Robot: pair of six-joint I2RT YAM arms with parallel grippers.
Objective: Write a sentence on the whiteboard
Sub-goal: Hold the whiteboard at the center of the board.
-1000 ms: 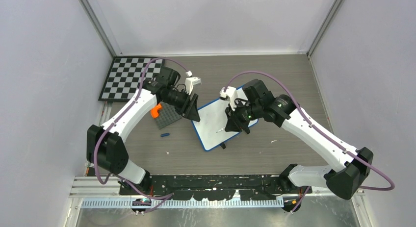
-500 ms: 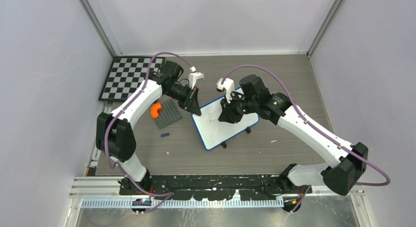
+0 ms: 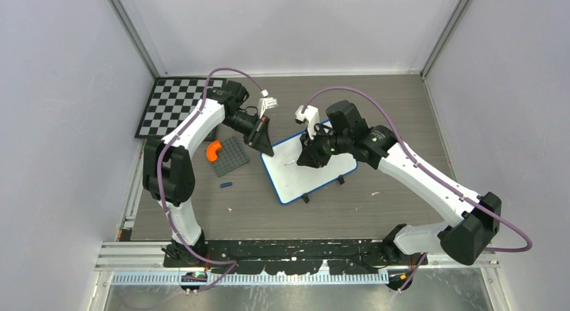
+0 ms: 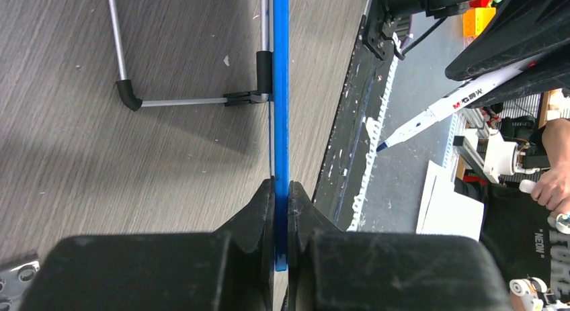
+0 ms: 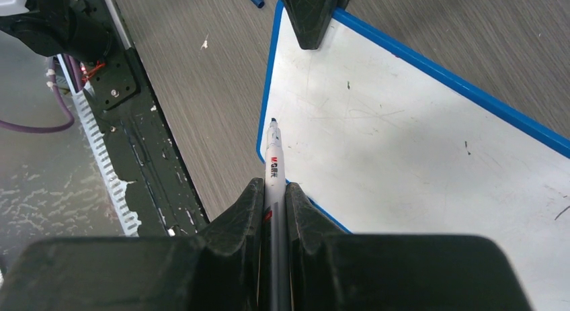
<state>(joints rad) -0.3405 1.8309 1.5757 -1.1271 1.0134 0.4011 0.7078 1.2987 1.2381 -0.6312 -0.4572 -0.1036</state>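
Your left gripper (image 4: pixel 281 190) is clamped on the blue frame of the whiteboard (image 5: pixel 417 143), your right gripper (image 5: pixel 274 190) grips a marker (image 5: pixel 271 156) whose tip sits just ahead over the board's nearest edge, and no sentence shows on the white face, so all writing remains.

Red "M&G" on the marker (image 5: pixel 273 166)

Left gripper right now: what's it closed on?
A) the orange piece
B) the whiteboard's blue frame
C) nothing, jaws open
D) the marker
B: in the left wrist view the left gripper is pinched on the edge of the whiteboard frame. The marker sits in the right gripper.
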